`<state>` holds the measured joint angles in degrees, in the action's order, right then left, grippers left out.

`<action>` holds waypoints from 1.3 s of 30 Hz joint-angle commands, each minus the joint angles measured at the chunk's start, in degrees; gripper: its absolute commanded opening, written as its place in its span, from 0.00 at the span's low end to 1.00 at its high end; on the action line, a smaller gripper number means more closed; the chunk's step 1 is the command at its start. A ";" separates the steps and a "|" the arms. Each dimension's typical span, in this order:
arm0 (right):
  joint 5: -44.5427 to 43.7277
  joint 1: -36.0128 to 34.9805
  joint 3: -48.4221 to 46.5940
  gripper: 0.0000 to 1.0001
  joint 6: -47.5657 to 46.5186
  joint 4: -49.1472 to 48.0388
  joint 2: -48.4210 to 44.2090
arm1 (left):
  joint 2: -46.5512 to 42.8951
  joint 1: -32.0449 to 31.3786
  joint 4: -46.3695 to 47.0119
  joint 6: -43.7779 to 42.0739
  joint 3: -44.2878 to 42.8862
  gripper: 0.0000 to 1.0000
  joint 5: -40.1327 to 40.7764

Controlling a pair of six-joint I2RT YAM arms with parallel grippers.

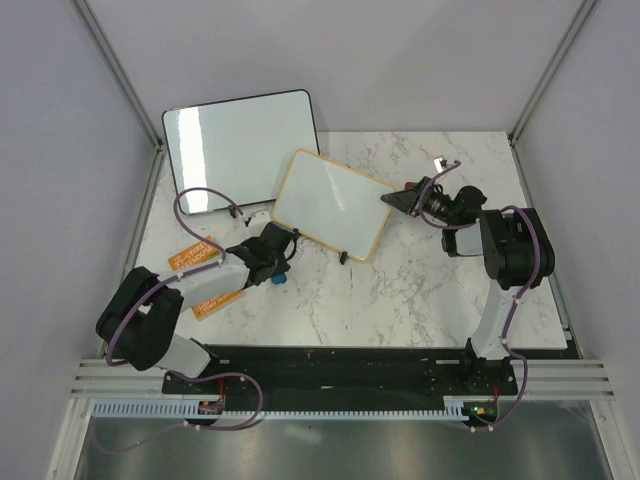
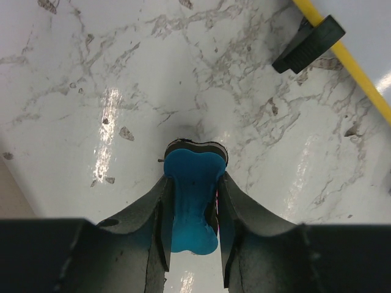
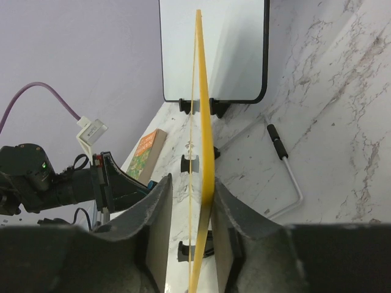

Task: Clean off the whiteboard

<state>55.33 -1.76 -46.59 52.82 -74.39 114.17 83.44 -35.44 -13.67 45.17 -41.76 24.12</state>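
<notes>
- Here, nearest the arm bases: the left gripper (image 2: 194, 178) is clenched on a blue eraser (image 2: 192, 213). It hangs low over the table (image 1: 400, 290), just off the whiteboard's (image 1: 330, 203) near-left edge and not touching it. One black foot (image 2: 308, 44) and the yellow frame show in a corner of its wrist view.
- Step in hand, as I read it: carry the eraser onto the whiteboard face and wipe. To do it well:
  - Lift clear of the frame lip first and lay the pad flat.
  - Press lightly and evenly.
  - Stroke toward the whiteboard's right edge, so the push goes into the steadying arm, not away from it.
- Whiteboard: mid-table, turned askew. No writing can be made out on its face from above; glare or smallness may hide some.
- Right gripper (image 3: 192, 182): at the whiteboard's right edge, jaws astride the frame.
  - One finger lies against the yellow, with a sliver of gap at the other.
  - It is slack, not gripping. A firm hold seems needed before wiping.
- Farthest: a black-framed board (image 1: 240, 140), beyond the whiteboard's far-left corner. Not part of the job.
</notes>
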 commanded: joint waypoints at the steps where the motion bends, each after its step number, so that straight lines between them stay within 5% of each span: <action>1: 1.54 -0.35 0.09 0.43 -0.35 -9.19 -0.44 | 0.85 0.02 -1.18 2.65 0.10 0.32 0.58; 9: 1.01 -0.26 0.45 0.52 -0.61 -9.46 -0.88 | 2.69 0.02 -1.18 0.89 -1.66 0.76 1.46; 14: -0.31 -0.35 1.50 0.61 -1.57 -8.41 -2.19 | 0.77 -0.07 -0.74 0.36 -1.49 0.89 2.59; 19: -1.98 -0.35 1.94 0.65 -4.91 -3.75 -3.78 | -2.92 -0.07 1.72 -4.11 -1.48 0.92 5.92; 21: -2.33 -0.35 2.03 0.66 -5.18 -3.39 -3.87 | -3.02 0.02 1.02 -5.35 -3.40 0.83 7.69; 25: -3.12 -0.26 2.20 0.68 -5.71 -2.34 -4.39 | -0.39 0.81 -0.12 -7.54 -7.71 0.02 11.39; 39: -8.92 0.88 4.14 0.77 -14.50 9.70 -9.93 | 16.92 3.27 -0.66 -9.83 -21.52 0.02 9.89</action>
<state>47.59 -1.21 -42.78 42.00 -66.08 106.67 97.54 -32.95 -14.90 37.54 -59.94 32.93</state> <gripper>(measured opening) 0.765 0.022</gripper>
